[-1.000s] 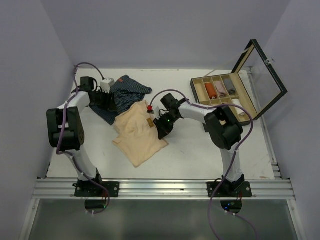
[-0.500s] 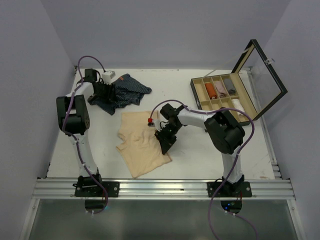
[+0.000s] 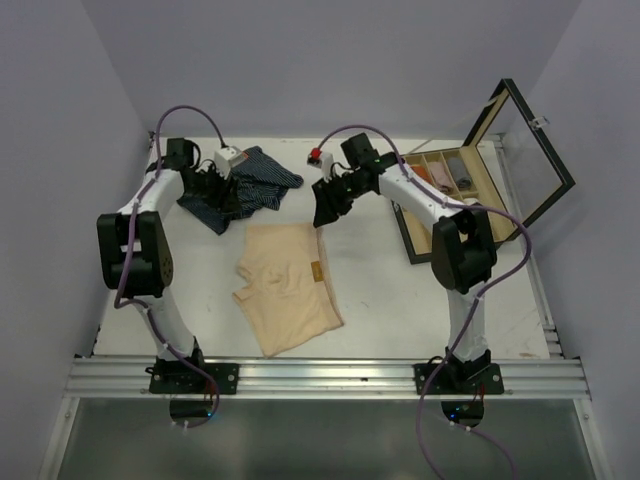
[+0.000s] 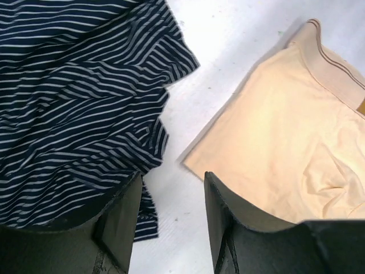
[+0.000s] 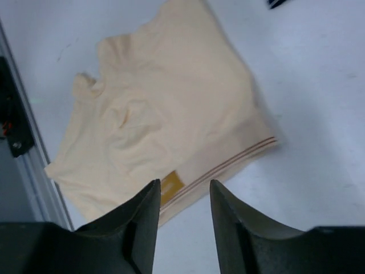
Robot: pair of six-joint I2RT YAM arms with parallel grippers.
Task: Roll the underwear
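Beige underwear point(image 3: 288, 285) and navy underwear point(image 3: 265, 178) are soft matt cloth; the table point(image 3: 400, 300) is smooth.

The left arm point(image 3: 165, 318) and right arm point(image 3: 415, 195) are white with black joints point(image 3: 132, 258), purple cables point(image 3: 185, 112), dark fingers point(image 4: 122, 220).

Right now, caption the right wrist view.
Open right end effector hovers by spread beige underwear on white table.

One beige underwear point(image 3: 288, 285), one navy striped underwear point(image 3: 252, 186), one wooden box point(image 3: 498, 187)
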